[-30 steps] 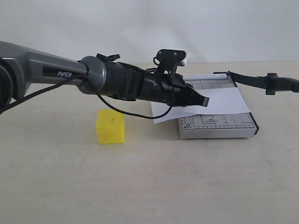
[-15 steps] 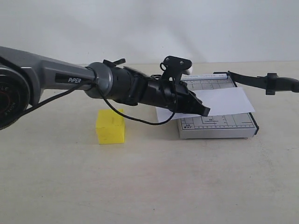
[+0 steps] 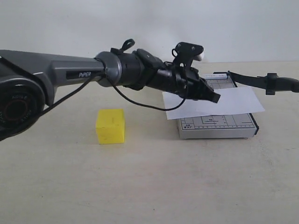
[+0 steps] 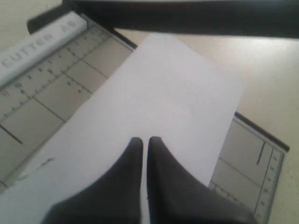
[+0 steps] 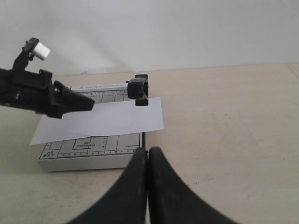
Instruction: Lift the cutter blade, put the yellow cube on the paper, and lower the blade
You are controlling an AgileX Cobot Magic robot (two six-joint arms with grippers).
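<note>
Left gripper (image 3: 214, 98): fingers pressed together to a hairline slit, tips over the paper (image 3: 229, 102); whether they nip the sheet or merely press on it cannot be confirmed. The paper lies askew across the trimmer board (image 3: 219, 127), overhanging toward 9 o'clock in the exterior view. The cutter blade (image 3: 252, 80) stands raised, handle toward 3 o'clock. Right gripper (image 5: 148, 150): clenched, holding nothing, apart from the blade. The yellow cube (image 3: 110, 126) rests on the table (image 3: 149, 186) at 9 o'clock of the board, well apart.

paper (image 3: 236, 105): matt, smooth | yellow cube (image 3: 110, 126): matt | trimmer board (image 3: 219, 127): smooth, printed | table (image 3: 140, 182): matt
</note>
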